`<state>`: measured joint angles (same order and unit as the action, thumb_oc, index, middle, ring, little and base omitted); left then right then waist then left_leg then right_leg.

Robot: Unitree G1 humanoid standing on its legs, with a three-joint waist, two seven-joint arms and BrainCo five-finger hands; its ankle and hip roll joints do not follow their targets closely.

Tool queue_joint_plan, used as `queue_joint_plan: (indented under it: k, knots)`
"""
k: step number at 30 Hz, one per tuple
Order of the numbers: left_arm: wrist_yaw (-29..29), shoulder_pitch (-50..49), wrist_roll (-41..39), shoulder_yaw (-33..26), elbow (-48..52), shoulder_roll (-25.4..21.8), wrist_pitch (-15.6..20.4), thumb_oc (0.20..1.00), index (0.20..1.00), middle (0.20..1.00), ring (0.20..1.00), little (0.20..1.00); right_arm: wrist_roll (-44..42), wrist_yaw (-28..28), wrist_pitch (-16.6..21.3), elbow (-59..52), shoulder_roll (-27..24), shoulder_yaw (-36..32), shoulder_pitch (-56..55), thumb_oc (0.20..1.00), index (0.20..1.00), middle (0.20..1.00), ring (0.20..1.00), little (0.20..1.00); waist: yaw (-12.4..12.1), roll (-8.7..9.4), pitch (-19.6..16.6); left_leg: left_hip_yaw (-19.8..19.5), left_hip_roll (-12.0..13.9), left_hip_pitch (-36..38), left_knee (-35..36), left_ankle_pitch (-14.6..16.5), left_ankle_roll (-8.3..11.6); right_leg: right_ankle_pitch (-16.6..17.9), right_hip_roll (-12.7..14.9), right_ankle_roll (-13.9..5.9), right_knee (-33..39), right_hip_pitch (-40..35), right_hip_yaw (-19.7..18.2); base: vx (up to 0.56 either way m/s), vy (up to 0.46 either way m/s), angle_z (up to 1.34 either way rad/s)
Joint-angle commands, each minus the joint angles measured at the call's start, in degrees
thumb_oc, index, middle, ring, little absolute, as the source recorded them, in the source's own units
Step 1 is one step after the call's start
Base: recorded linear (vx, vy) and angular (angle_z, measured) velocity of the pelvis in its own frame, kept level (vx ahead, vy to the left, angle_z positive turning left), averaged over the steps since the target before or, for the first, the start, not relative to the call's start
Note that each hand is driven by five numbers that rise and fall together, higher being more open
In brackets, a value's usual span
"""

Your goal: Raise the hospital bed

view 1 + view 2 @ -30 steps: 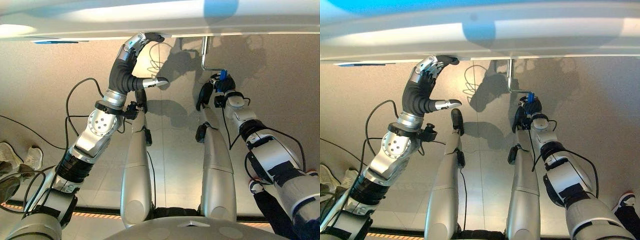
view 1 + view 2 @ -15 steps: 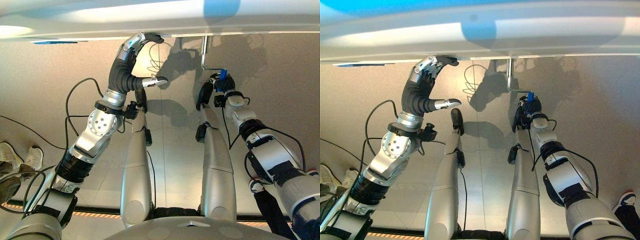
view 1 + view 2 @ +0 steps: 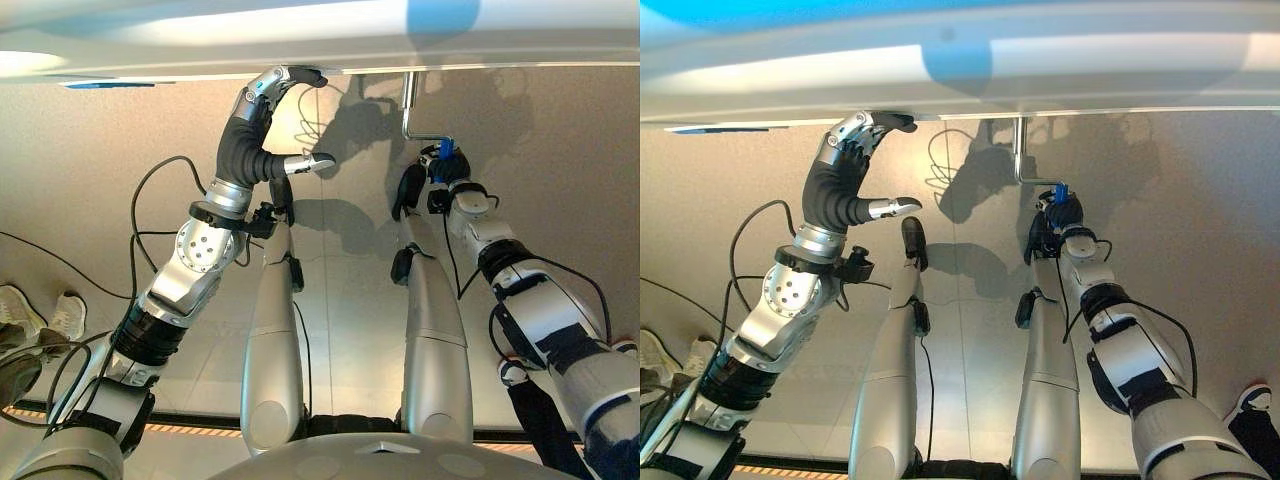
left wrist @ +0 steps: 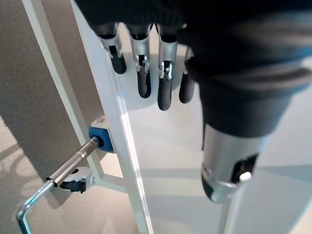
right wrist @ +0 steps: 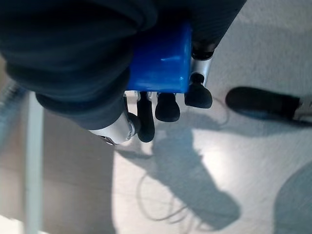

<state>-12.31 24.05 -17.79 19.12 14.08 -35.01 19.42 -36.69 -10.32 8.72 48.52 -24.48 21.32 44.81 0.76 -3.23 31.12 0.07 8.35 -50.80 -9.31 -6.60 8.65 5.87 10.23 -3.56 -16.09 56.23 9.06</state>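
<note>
curling round the blue plastic grip [image 5: 161, 61] of the bent silver metal crank handle [image 3: 410, 112], the fingers of my right hand [image 3: 441, 168] hold it firmly; in the right wrist view the dark tips wrap over the blue block. the crank's shaft runs up from my grip, bends at a corner and rises to the underside of the white hospital bed frame [image 3: 330, 45], so its long axis points away from my fingers toward the bed edge, and the grip sits offset to the side of that shaft. my right hand is the one on it; turning calls for a circle about the shaft, i judge. my left hand [image 3: 262, 98] is well apart from the crank, fingers relaxed with their tips against the lower edge of the bed frame, thumb stuck out free. compared with a second ago, almost nothing differs: both hands sit where they were, the crank at the same angle.
</note>
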Motion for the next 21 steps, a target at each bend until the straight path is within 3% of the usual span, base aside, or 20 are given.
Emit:
queue_joint_plan:
  k: [1, 7, 11, 17, 21]
  knots:
    - [-0.7, -3.7, 0.1, -5.1, 9.1, -3.0, 4.4, 1.0, 1.0, 1.0, 1.0, 1.0, -5.1, 1.3, 6.4, -13.6, -3.9, -3.6, -8.9, 0.2, 0.2, 0.2, 0.2, 0.2, 0.1, 3.44, -1.3, 1.4, -0.4, 0.9, -3.3, 2.2, -1.58, -2.5, 0.4, -5.3, 0.7, -4.4, -1.1, 0.0, 0.0, 0.0]
    - [0.6, -8.0, -0.2, -9.2, 11.5, -6.1, 5.0, 1.0, 1.0, 1.0, 1.0, 1.0, -14.6, 7.8, 11.9, -38.0, -8.6, -12.6, -26.1, 0.2, 0.2, 0.2, 0.2, 0.2, 1.8, 5.11, -1.3, 1.1, -0.3, 1.3, -2.6, 1.6, -1.59, -2.3, 0.3, -5.6, 0.6, -4.5, -1.1, 0.0, -0.015, -0.04]
    - [1.6, -10.9, 1.0, -11.8, 13.7, -8.7, 4.3, 1.0, 1.0, 1.0, 1.0, 1.0, -18.7, 13.1, 11.8, -50.4, -11.7, -14.3, -32.4, 0.2, 0.2, 0.2, 0.2, 0.2, 2.3, 5.52, -1.3, 1.0, -0.3, 1.4, -2.7, 1.5, -1.47, -2.2, 0.5, -5.78, 0.5, -4.9, -0.7, 0.0, -0.006, 0.04]
    - [2.7, -13.4, -0.3, -13.6, 16.1, -9.9, 4.5, 1.0, 1.0, 1.0, 1.0, 1.0, -25.6, 18.2, 10.8, -62.1, -16.5, -11.0, -32.7, 0.2, 0.2, 0.2, 0.2, 0.2, 1.9, 6.09, -1.3, 0.6, -0.2, 1.8, -2.9, 1.4, -1.15, -2.0, 0.6, -5.96, 0.6, -6.1, -0.1, 0.0, 0.008, 0.04]
    - [4.3, -12.8, -4.2, -12.4, 17.8, -8.7, 4.9, 1.0, 1.0, 1.0, 1.0, 1.0, -28.2, 21.3, 9.0, -66.7, -19.0, -4.5, -27.3, 0.2, 0.2, 0.2, 0.2, 0.2, 1.1, 6.1, -1.3, 0.0, -0.4, 1.7, -2.9, 1.4, -1.26, -1.8, 1.0, -6.07, 0.7, -6.9, 0.6, 0.02, 0.008, 0.02]
